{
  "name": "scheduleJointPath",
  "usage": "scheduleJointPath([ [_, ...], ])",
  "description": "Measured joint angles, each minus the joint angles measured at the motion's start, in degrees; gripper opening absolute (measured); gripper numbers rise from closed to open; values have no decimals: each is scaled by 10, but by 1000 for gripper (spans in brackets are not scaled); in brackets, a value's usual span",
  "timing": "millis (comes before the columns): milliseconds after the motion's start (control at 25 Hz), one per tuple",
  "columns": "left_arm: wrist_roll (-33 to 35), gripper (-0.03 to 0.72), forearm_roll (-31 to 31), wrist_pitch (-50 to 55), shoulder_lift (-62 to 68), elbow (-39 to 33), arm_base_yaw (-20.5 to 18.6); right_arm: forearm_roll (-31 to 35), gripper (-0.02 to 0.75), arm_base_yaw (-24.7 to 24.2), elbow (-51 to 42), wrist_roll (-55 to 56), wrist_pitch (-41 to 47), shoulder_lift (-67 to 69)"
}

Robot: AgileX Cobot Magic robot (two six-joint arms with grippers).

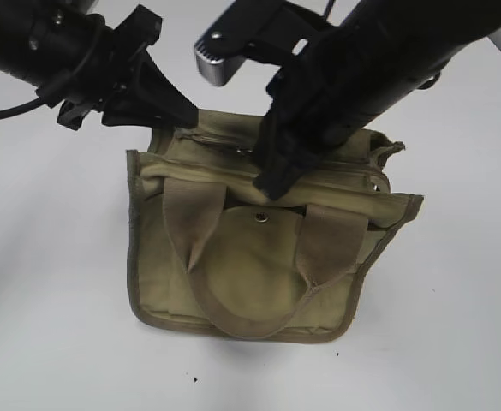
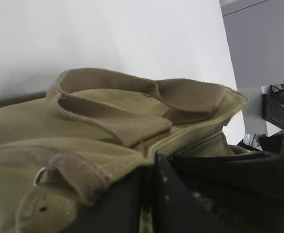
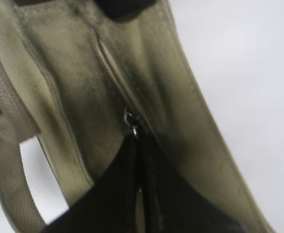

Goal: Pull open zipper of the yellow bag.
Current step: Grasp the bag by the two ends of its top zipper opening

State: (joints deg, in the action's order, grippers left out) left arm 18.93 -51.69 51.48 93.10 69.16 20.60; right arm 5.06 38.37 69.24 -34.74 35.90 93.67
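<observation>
The yellow bag (image 1: 259,265) stands on the white table with its tan handles folded toward the front. Its zipper (image 1: 220,144) runs across the top. My left gripper (image 1: 188,120) is at the bag's back left corner, shut on the fabric edge there; in the left wrist view its tips (image 2: 150,167) pinch khaki cloth of the bag (image 2: 83,121). My right gripper (image 1: 270,187) comes down onto the middle of the top. In the right wrist view its jaws (image 3: 138,141) are shut at the small silver pull tab (image 3: 131,120), with the opened part of the zipper (image 3: 110,68) running away beyond it.
A round snap button (image 1: 260,218) sits on the front flap between the handles. A small metal ring (image 2: 37,175) shows on the bag's near end. White table (image 1: 53,325) surrounds the bag. A grey cabinet (image 2: 258,43) stands past the table edge.
</observation>
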Motion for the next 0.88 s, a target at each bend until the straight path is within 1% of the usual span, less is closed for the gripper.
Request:
scheduleJointPath([
  [120, 0, 22, -2, 0, 0, 3, 1, 0, 2, -30, 0, 21, 52, -21],
  [360, 0, 22, 5, 0, 0, 3, 1, -5, 2, -113, 0, 66, 182, -49],
  [480, 0, 22, 9, 1, 0, 3, 1, -5, 2, -151, 0, 75, 230, -50],
  [560, 0, 22, 11, 1, 0, 3, 1, 6, 2, -166, 0, 77, 245, -50],
  [680, 0, 22, 14, 1, 0, 3, 1, 40, 6, -171, 0, 81, 250, -51],
  [720, 0, 23, 15, 1, 0, 3, 0, 54, 24, -171, 0, 85, 251, -52],
  [800, 0, 50, 21, 1, -4, 3, 0, 73, 104, -171, 0, 102, 253, -58],
  [840, 0, 76, 29, 1, -8, 3, 0, 80, 171, -171, -1, 117, 253, -63],
  [880, 0, 121, 38, 1, -16, 3, 0, 82, 248, -171, 0, 134, 254, -71],
])
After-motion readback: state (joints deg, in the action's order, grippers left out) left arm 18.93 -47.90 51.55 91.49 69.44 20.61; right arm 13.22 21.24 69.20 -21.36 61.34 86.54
